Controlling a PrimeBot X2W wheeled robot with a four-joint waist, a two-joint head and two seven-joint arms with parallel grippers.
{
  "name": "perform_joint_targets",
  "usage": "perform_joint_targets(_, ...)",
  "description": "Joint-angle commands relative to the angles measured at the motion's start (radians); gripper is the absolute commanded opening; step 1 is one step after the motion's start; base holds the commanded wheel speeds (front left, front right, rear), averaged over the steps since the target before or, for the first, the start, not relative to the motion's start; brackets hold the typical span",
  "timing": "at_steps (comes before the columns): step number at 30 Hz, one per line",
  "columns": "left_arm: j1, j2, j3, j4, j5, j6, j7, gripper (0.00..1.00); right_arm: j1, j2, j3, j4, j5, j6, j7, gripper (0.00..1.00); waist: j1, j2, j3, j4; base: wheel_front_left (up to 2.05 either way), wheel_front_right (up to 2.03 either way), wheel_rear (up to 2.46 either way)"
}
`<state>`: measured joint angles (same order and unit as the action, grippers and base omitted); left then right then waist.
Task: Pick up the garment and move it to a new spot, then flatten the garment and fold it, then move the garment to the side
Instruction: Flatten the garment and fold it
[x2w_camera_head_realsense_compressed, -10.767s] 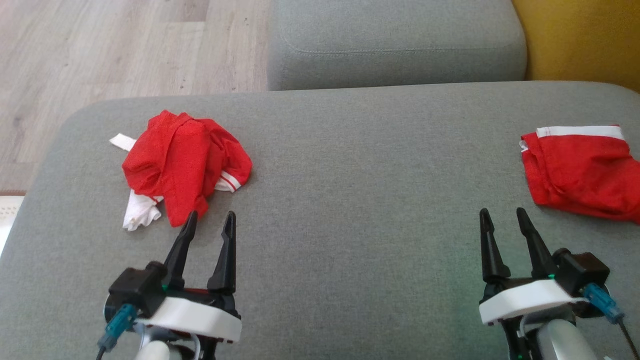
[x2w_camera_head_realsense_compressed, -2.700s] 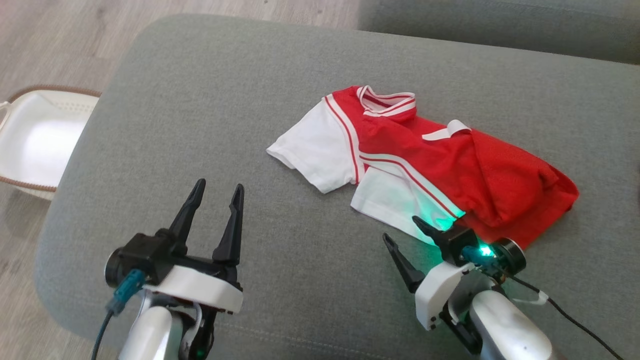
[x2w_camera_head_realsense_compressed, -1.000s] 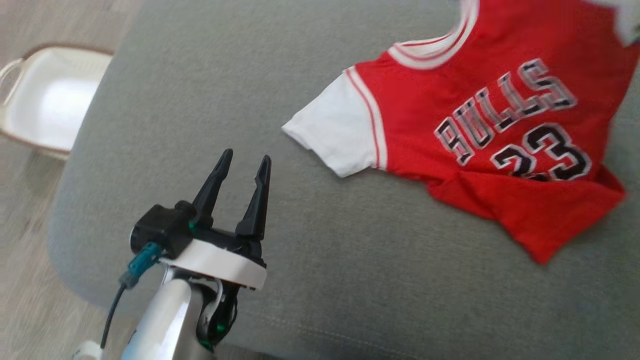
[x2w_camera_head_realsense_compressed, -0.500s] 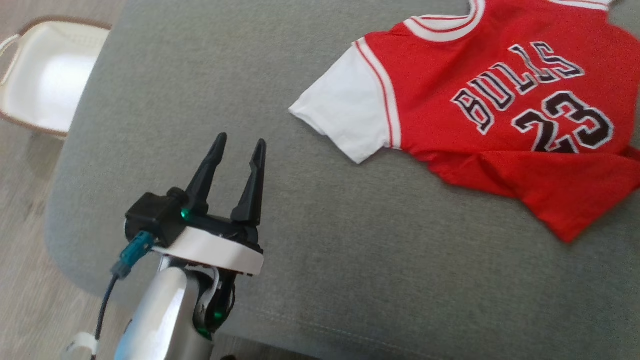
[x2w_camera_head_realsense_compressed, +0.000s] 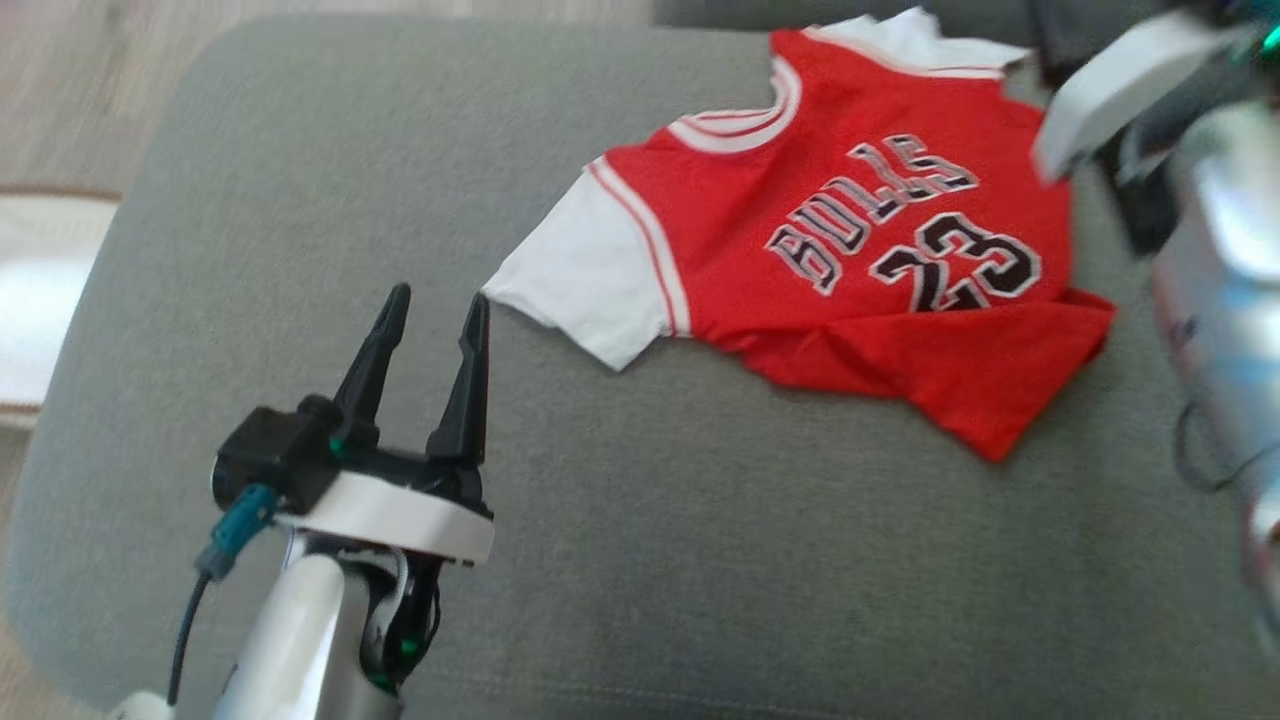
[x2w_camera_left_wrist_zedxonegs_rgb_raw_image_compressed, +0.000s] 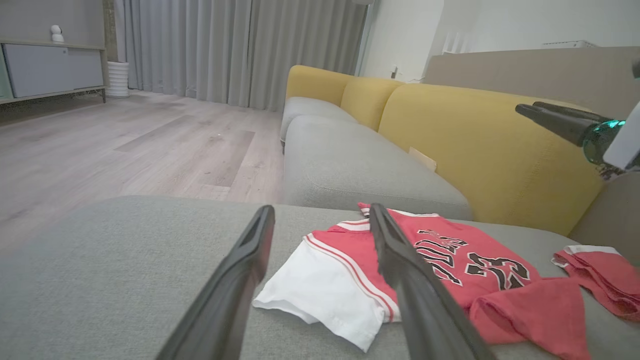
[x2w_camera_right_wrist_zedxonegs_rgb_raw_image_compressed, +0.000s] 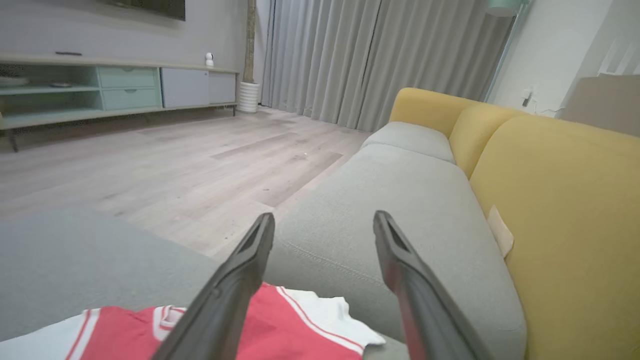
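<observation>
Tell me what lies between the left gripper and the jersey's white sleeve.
Only bare grey cushion. The head view shows a short strip of it between the open left gripper and the white sleeve of the jersey, with nothing on it.

The head view looks steeply down on the seat, close above the left hand. Both wrist views skim low along their fingers toward curtains; all share the jersey ahead of that hand.

Garment on cushion, L pincer nr its left
</observation>
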<state>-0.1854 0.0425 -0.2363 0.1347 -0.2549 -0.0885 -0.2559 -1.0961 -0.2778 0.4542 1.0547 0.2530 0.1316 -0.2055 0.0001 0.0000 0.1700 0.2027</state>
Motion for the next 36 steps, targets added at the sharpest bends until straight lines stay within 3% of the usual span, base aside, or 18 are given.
perform_joint_targets(1,-0.011,0.008,0.044,-0.033,0.01,0.001,-0.006,1.0,0.025,0.025,0.001,-0.047,0.022,-0.001,-0.019,1.0,-0.0001,0.0,-0.052,-0.048,0.0,0.0,0.0)
perform_joint_targets(11,0.056,0.008,0.072,-0.039,0.021,0.006,-0.006,1.0,0.362,0.12,-0.067,-0.246,0.032,-0.001,-0.052,1.0,-0.0001,0.0,-0.142,-0.11,0.0,0.0,0.0)
perform_joint_targets(21,0.125,0.008,0.056,-0.031,0.019,0.015,-0.006,1.0,0.782,0.221,-0.217,-0.546,-0.122,-0.001,-0.055,1.0,-0.0001,0.0,-0.19,-0.138,0.0,0.0,0.0)
perform_joint_targets(30,0.168,0.008,0.063,-0.042,0.012,0.027,-0.006,1.0,0.966,0.227,-0.245,-0.723,-0.055,-0.001,-0.027,1.0,-0.0001,0.0,-0.202,-0.151,0.0,0.0,0.0)
perform_joint_targets(36,0.172,0.008,0.06,-0.049,0.015,0.03,-0.006,1.0,0.996,0.227,-0.248,-0.776,-0.074,-0.001,-0.011,1.0,-0.0001,0.0,-0.202,-0.148,0.0,0.0,0.0)
